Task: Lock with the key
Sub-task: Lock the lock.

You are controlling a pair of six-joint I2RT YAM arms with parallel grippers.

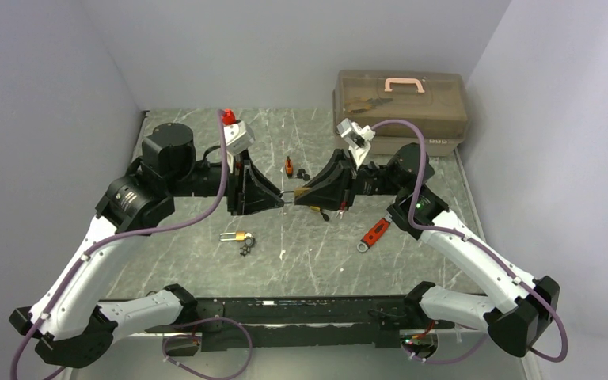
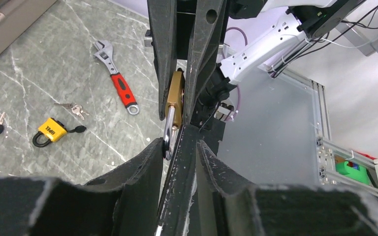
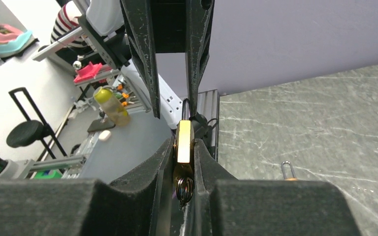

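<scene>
Evidently the step in hand is a mid-air transfer of the brass padlock (image 3: 183,142), preparatory to working the key. The padlock is raised off the desk (image 1: 309,261), between the two arms where their tips meet. The right fingers (image 3: 152,177) are drawn in close on either flat of the lock body and grip it. The left fingers (image 2: 138,172) stand parted a little; the steel shackle (image 2: 168,132) lies beside one of them but is not pinched between the pair. The body is narrow, bright brass, seen edge-on, with the shackle pointing toward the left arm and a small metal ring (image 3: 184,187) hanging at the opposite end. The key itself cannot be made out, nor whether the shackle is seated. In my judgement the next move requires the left arm to draw clear of the shackle without dragging the lock askew, then to press the shackle home or take up the key against a firm right-hand grip.
</scene>
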